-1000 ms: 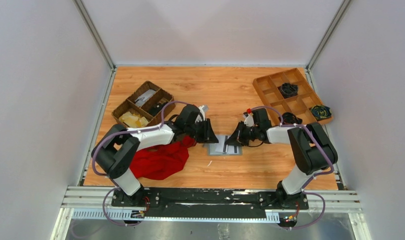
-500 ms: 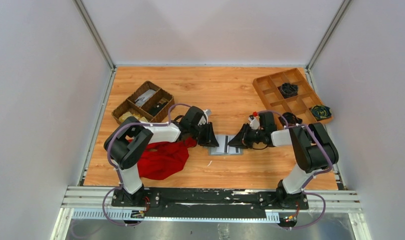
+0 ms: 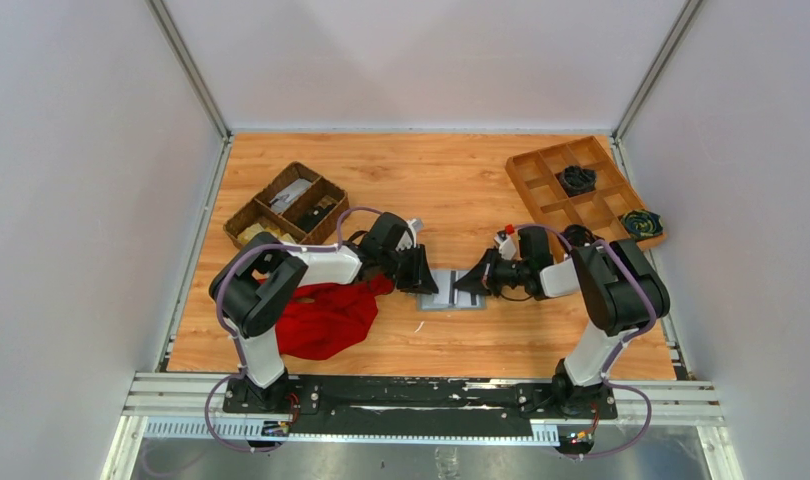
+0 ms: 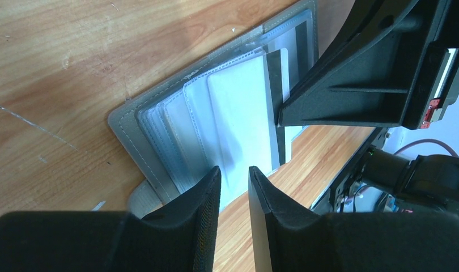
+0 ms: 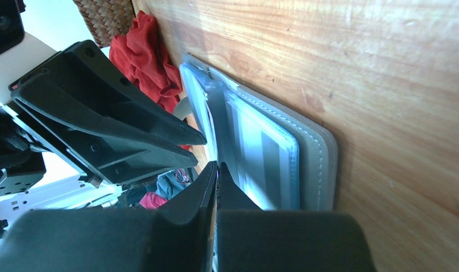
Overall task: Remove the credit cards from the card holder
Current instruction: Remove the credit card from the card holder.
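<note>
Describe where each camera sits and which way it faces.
Top external: above, behind the bases, looking down at the table; left arm, right arm show.
Left wrist: on left arm, facing right across the card holder; left tool shows.
Right wrist: facing left across it; right tool shows.
Both wrist views share the card holder.

The card holder (image 4: 127, 121) had a matt grey cover, finely grained like leather or its imitation, with a stitched edge. Inside it, the sleeves (image 4: 238, 107) were clear, glossy plastic and caught the light. Under the card holder, the table (image 4: 57, 51) was wood-grain board, smooth with a faint sheen and a few fine scratches. The left gripper (image 4: 234, 190) was matt black plastic, and its pads (image 4: 207, 195) carried a fine rough texture. Left of the card holder lay crumpled matt red cloth (image 3: 326, 318), and beyond that a rough, dark woven wicker basket (image 3: 286, 207). Far right of the card holder sat a smooth wooden tray (image 3: 571, 195).
</note>
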You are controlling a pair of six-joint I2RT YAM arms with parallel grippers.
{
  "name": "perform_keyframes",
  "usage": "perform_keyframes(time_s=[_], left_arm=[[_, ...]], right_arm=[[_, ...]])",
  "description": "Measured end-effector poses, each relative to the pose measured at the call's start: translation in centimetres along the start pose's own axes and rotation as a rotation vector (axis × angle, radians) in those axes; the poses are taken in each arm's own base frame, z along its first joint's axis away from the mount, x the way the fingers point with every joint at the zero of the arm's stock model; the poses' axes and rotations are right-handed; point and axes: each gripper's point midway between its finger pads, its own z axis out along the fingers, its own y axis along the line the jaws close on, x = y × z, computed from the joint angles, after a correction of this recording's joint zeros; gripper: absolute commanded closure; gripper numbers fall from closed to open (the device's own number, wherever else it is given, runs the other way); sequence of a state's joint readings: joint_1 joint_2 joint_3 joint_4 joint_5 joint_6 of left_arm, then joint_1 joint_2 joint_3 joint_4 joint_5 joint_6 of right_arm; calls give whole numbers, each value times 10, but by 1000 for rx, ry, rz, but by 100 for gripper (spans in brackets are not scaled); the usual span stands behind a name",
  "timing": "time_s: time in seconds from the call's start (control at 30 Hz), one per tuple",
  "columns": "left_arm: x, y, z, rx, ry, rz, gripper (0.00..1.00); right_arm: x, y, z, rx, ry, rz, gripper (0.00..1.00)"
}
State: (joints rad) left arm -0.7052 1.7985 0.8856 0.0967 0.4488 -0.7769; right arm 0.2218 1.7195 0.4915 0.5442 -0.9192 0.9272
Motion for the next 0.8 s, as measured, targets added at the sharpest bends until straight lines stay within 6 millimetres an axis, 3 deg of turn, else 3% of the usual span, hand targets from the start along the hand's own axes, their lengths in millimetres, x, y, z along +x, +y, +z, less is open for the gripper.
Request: perform_keyframes(time_s=[0.17,0.6,0.7,0.8], left_arm=[[-1,0,0,3,-1,-1,69],[-11,9,-7,14,-16,-13,68],[-8,8,-11,17,-12,-4,68],[-9,1,-22,31,-19,9,67]], right_arm=[[-1,1,-2,-8,-6,-1,100],[-13,-24,-38,32,-51,28,100],[-17,-18,-50,41,-87,-11,100],[-19,2,-63,36,-133,-96,100]])
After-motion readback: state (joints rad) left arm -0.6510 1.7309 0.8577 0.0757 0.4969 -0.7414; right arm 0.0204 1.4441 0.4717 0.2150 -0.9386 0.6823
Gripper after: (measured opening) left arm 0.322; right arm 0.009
